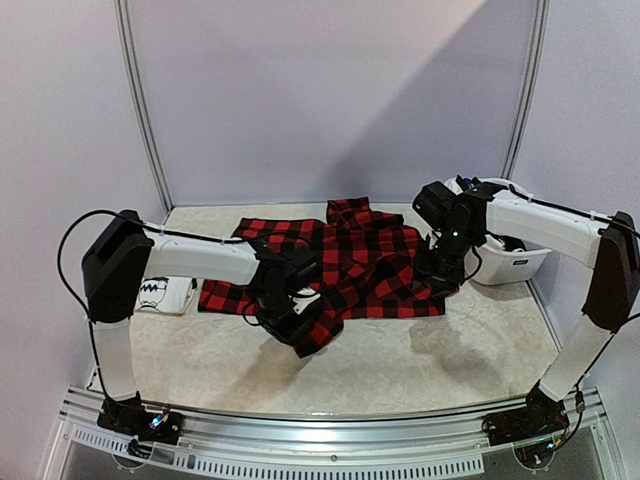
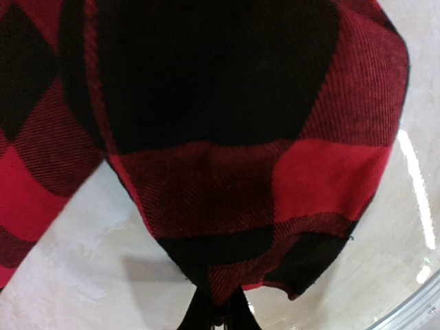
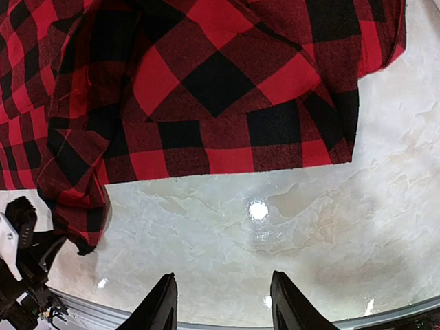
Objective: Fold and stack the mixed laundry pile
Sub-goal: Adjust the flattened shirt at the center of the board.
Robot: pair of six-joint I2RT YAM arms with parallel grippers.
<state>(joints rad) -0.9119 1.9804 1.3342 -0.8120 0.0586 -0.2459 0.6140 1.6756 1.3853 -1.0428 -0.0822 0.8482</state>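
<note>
A red-black plaid garment (image 1: pixel 345 255) lies spread across the middle of the table. My left gripper (image 1: pixel 300 328) is shut on its near-left corner and holds that corner at table level. In the left wrist view the plaid cloth (image 2: pixel 227 172) is pinched between the closed fingertips (image 2: pixel 206 316). My right gripper (image 1: pixel 440 278) hovers at the garment's right edge. In the right wrist view it (image 3: pixel 223 306) stands open over bare table, with the plaid hem (image 3: pixel 227 155) a little beyond the fingertips. A folded white T-shirt with black print (image 1: pixel 165 294) lies at the far left.
A white tub (image 1: pixel 515 262) stands at the back right, behind the right arm. The marbled tabletop (image 1: pixel 400 360) runs to a metal rail (image 1: pixel 330 425) at the near edge. Walls close in the back and both sides.
</note>
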